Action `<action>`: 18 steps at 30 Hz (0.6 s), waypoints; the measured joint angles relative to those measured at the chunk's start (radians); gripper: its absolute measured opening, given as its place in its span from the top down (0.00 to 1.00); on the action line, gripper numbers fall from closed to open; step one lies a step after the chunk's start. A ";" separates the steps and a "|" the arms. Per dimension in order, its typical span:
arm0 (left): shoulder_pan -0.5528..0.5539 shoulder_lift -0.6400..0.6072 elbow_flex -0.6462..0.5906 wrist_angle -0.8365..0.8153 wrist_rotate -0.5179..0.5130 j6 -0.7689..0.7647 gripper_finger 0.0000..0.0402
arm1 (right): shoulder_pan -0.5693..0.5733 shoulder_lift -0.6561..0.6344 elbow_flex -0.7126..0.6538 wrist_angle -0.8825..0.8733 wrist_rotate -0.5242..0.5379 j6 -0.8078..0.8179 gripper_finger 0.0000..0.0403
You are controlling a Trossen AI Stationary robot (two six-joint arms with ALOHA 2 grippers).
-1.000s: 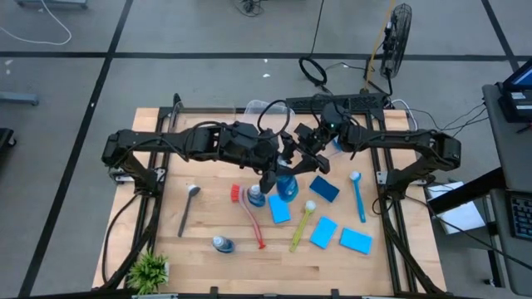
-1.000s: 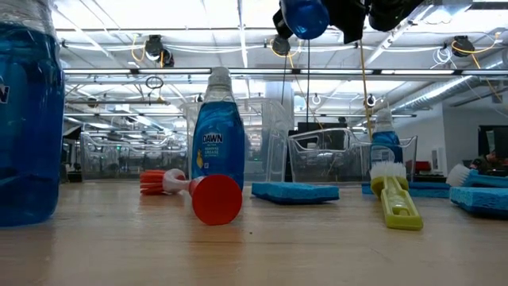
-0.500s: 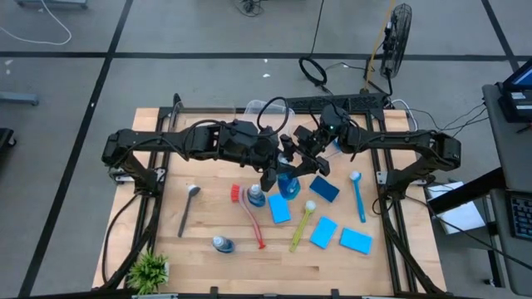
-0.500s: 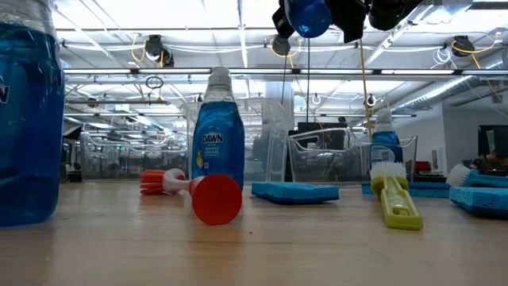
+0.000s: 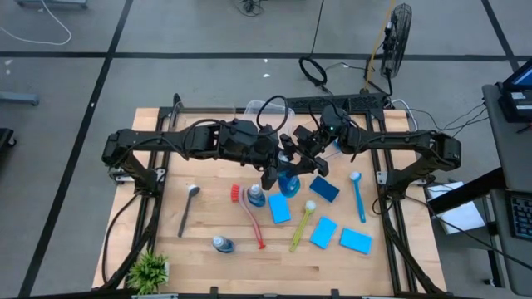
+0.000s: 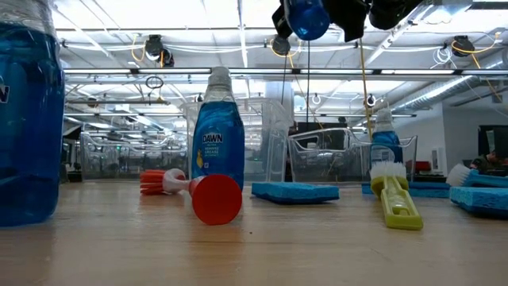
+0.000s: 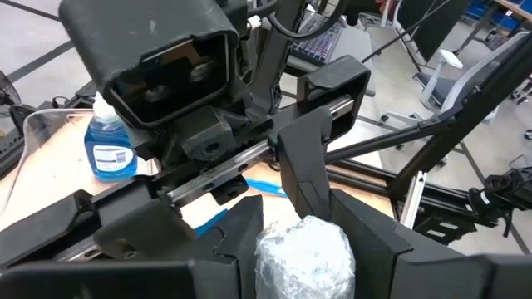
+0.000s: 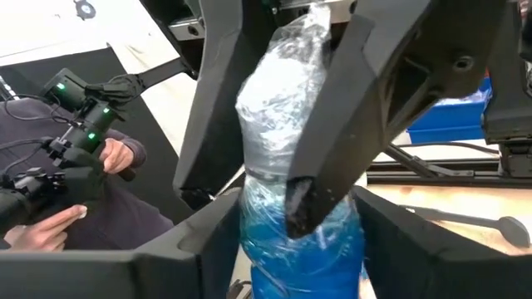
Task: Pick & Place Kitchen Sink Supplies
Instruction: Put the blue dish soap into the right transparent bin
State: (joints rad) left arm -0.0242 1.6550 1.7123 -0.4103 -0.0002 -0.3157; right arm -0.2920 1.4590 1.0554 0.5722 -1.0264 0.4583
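A small clear bottle of blue liquid (image 5: 288, 184), its white cap wrapped in clear film, hangs high above the table's middle, at the top edge of the low view (image 6: 308, 16). My left gripper (image 7: 301, 223) is shut on its cap end. My right gripper (image 8: 301, 241) comes from the other side and has its fingers on the blue body. A second bottle (image 5: 256, 197) stands upright on the table. A third (image 5: 222, 243) stands near the front. Blue sponges (image 5: 279, 209) and red (image 5: 249, 218), yellow (image 5: 301, 223), blue (image 5: 358, 198) and grey (image 5: 188, 208) brushes lie flat. My left gripper pinches the film-wrapped cap (image 7: 303, 253) between its two fingers (image 8: 218, 100), one on each side. The bottle is lifted clear of the table. My right gripper has its two fingers (image 8: 208, 241) against opposite sides of the blue body (image 8: 259, 242), below the neck. It comes about level from the table's right.
A clear bin (image 7: 50, 124) at the table's far edge holds one more bottle (image 7: 110, 148). A green plant (image 5: 150, 270) stands at the near left corner. Beyond the table a person's hands (image 8: 116, 158) hold a controller.
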 joint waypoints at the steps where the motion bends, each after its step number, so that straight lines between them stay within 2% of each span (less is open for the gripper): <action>1: 0.000 0.000 0.000 0.000 0.001 0.000 0.68 | 0.000 0.000 0.000 0.000 0.000 0.000 0.53; 5: 0.000 0.000 0.000 0.001 0.009 0.000 0.68 | 0.000 0.000 0.000 -0.001 0.003 0.001 0.61; 11: 0.000 0.000 0.000 0.001 0.014 0.000 0.68 | 0.000 0.000 0.000 -0.001 0.004 0.002 0.61; 13: 0.000 0.000 0.000 0.003 0.016 -0.004 0.64 | 0.000 0.000 0.000 0.000 0.004 -0.001 0.61; 18: 0.000 -0.002 0.000 0.013 0.026 -0.007 0.46 | 0.000 0.000 -0.002 -0.005 0.008 -0.001 0.61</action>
State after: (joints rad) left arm -0.0246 1.6530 1.7123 -0.3974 0.0254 -0.3229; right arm -0.2924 1.4593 1.0538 0.5669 -1.0187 0.4572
